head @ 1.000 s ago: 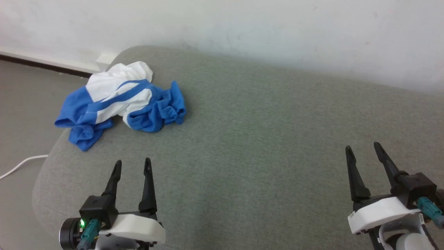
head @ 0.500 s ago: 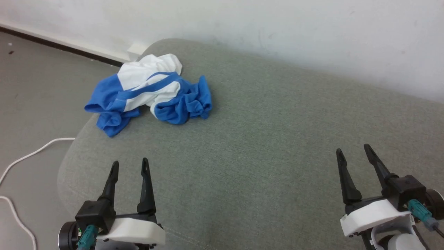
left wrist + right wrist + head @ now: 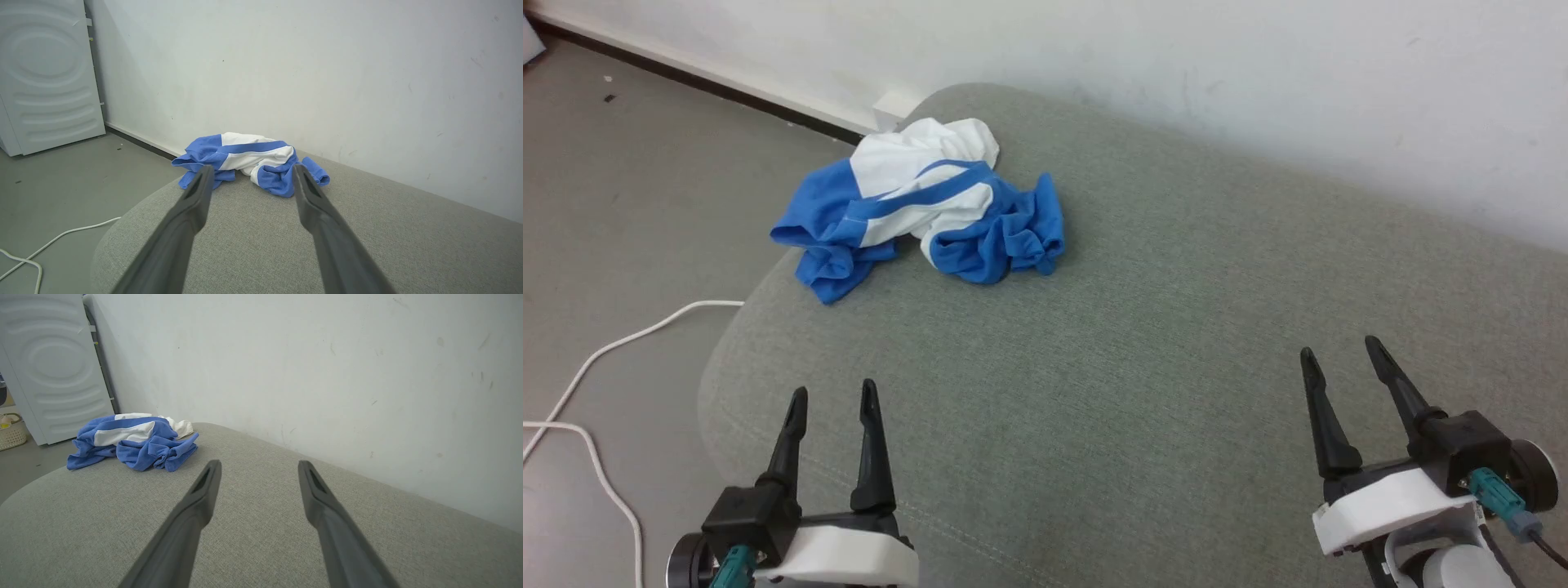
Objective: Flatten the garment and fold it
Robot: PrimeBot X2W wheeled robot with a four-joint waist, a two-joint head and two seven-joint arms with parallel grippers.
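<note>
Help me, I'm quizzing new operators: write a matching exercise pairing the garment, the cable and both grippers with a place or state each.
Things:
1 garment
2 white cable
3 left gripper
4 right gripper

Places and states:
A open and empty, over the right side of the grey cushion
B lying on the floor
C crumpled at the cushion's far left corner
D open and empty, at the cushion's near left edge

Pairs: 1-C, 2-B, 3-D, 4-A

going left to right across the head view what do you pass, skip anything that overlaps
thin white cable on the floor → crumpled royal blue and white cloth garment → right gripper with two long dark fingers, open
</note>
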